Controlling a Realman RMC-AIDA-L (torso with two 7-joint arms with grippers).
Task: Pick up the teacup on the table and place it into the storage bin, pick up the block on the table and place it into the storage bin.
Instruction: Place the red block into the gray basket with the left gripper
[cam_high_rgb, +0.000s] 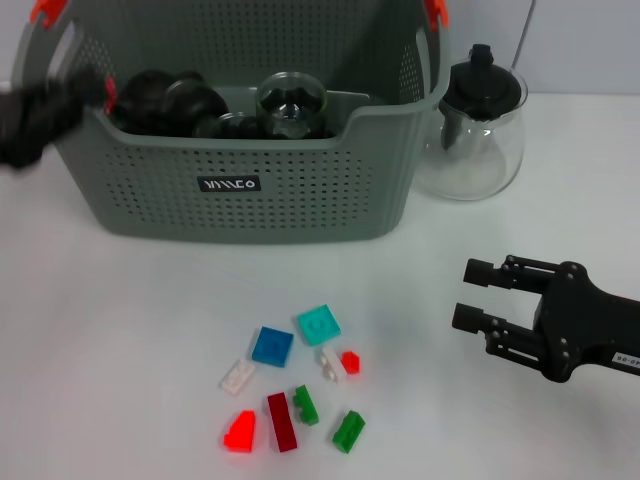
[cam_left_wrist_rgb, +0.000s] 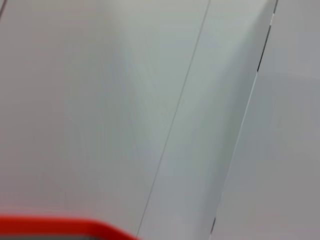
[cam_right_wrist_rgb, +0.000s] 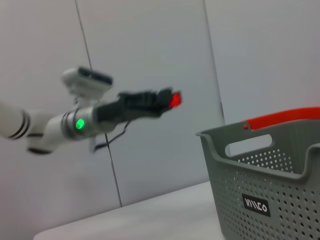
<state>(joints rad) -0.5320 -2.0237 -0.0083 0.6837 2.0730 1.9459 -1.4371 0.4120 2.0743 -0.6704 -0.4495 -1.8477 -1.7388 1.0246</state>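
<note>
The grey perforated storage bin (cam_high_rgb: 240, 190) stands at the back of the table, and the right wrist view shows it too (cam_right_wrist_rgb: 270, 175). Dark teacups (cam_high_rgb: 165, 100) and a glass cup (cam_high_rgb: 292, 100) lie inside it. My left gripper (cam_high_rgb: 97, 92) hovers over the bin's left rim, shut on a small red block (cam_right_wrist_rgb: 174, 100) at its tip. Several loose blocks lie on the table in front: blue (cam_high_rgb: 272, 345), teal (cam_high_rgb: 318, 324), dark red (cam_high_rgb: 282, 421), green (cam_high_rgb: 348, 431). To their right, well above the table, is my right gripper (cam_high_rgb: 472, 295), open and holding nothing.
A clear glass teapot (cam_high_rgb: 480, 125) with a black lid stands just right of the bin. The bin's handles carry orange clips (cam_high_rgb: 436, 10), and one (cam_left_wrist_rgb: 50, 226) fills the lower edge of the left wrist view. A pale wall is behind.
</note>
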